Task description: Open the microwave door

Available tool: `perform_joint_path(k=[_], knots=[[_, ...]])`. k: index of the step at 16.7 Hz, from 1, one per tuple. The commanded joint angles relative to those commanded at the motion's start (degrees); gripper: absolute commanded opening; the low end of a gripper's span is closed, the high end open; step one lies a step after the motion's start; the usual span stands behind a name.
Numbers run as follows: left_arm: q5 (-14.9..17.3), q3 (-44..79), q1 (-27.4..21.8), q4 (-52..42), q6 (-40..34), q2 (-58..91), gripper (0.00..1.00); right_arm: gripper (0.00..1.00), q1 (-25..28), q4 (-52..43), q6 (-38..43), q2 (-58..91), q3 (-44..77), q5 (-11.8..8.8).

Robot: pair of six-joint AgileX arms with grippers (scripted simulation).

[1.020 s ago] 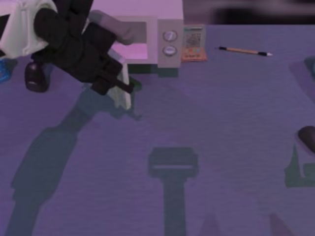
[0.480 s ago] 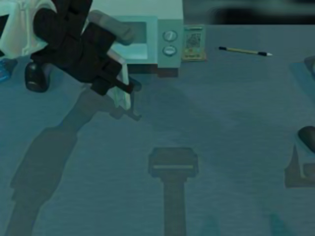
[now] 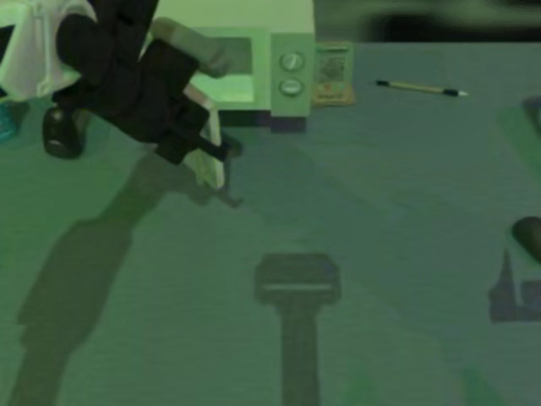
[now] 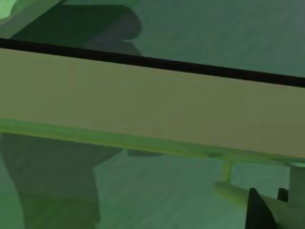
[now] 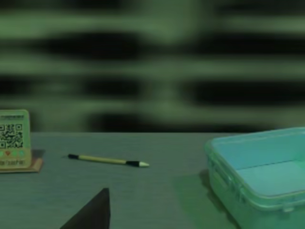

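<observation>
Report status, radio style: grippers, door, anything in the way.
Left gripper at the door edge, by its handle. Door swung out from the microwave, cavity showing. Right arm parked at the right edge. Door's swing path unobstructed.
</observation>
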Motion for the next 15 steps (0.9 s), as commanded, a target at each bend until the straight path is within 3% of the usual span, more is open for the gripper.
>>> perform_joint_path(k=[5,11,15], knots=[[0.5,-0.3,-0.2,0.0,-0.1,0.1,0.0,1.0,0.0,0.0,0.0,0.0,0.0,0.0],[3.4,-1.7,2.5,-1.1,6.4,-1.5,0.0,1.0,0.0,0.0,0.0,0.0,0.0,0.0],[3.8,-1.8,2.8,-1.2,7.2,-1.7,0.0,1.0,0.0,0.0,0.0,0.0,0.0,0.0]])
